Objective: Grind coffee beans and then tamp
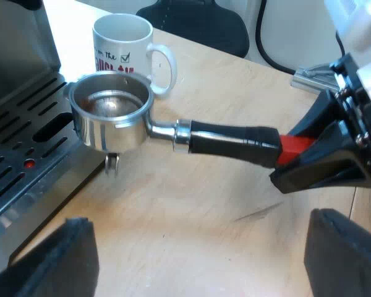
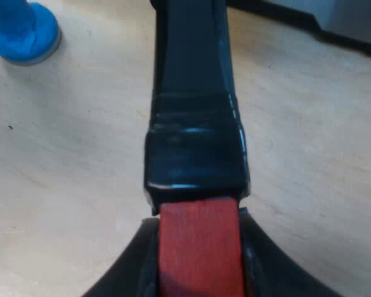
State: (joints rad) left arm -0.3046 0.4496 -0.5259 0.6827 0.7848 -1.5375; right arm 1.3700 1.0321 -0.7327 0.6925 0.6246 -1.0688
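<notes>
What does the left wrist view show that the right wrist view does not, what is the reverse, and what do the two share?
Left wrist view adds: the mug, the metal basket of the holder beside the drip tray of the espresso machine, and the left gripper, open over the table. Right wrist view adds: the blue tamper standing on the table. Shared: the holder's dark handle and the right gripper shut on its red end.
</notes>
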